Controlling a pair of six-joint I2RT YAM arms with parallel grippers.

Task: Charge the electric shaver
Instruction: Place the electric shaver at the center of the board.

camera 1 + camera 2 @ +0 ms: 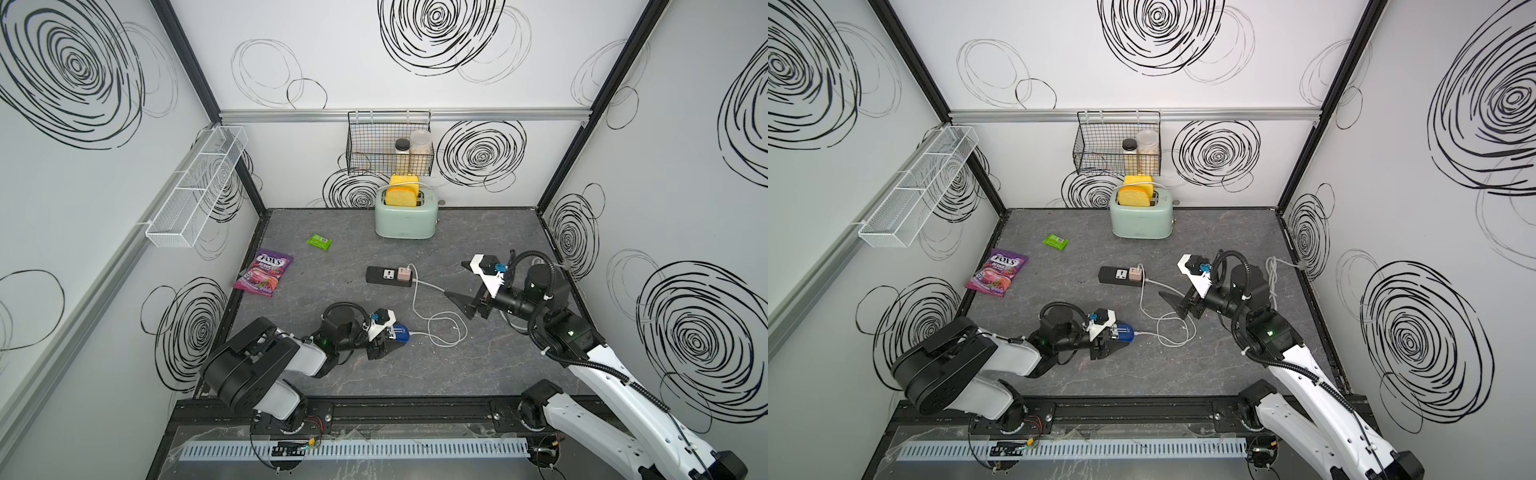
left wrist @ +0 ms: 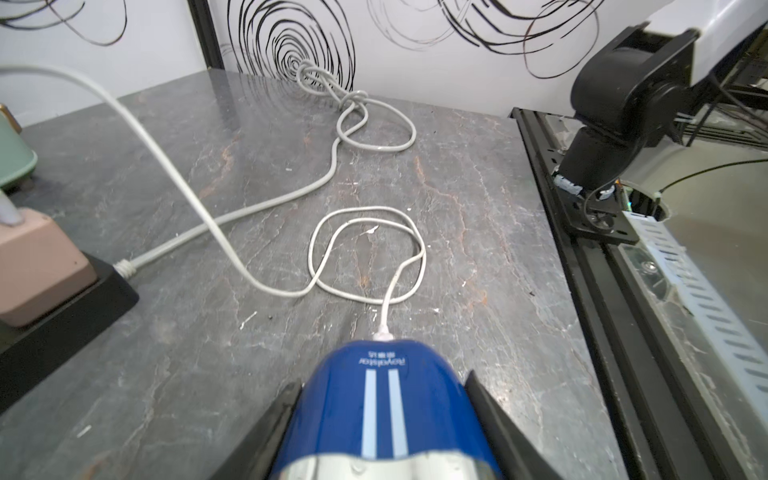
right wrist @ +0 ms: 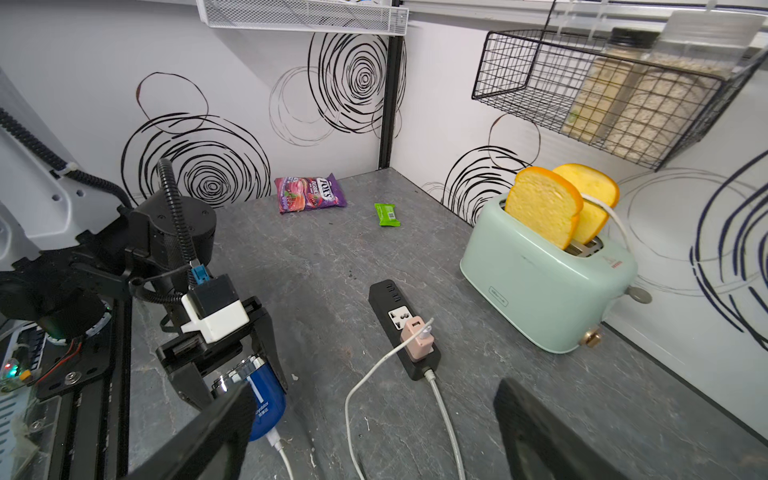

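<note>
Two left fingers point(image 2: 268, 436) clamp the electric shaver point(image 2: 382, 407) between them; right fingers point(image 1: 465, 302) spread wide, empty.

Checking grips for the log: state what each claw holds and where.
Left claw grips the electric shaver by its sides, near the silver end; right claw holds nothing.

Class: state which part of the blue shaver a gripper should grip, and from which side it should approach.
Grip the shaver across its narrow blue mid-body, coming from its silver head end: the white cable plugs into the rounded end, and the left gripper holds it that way.
</note>
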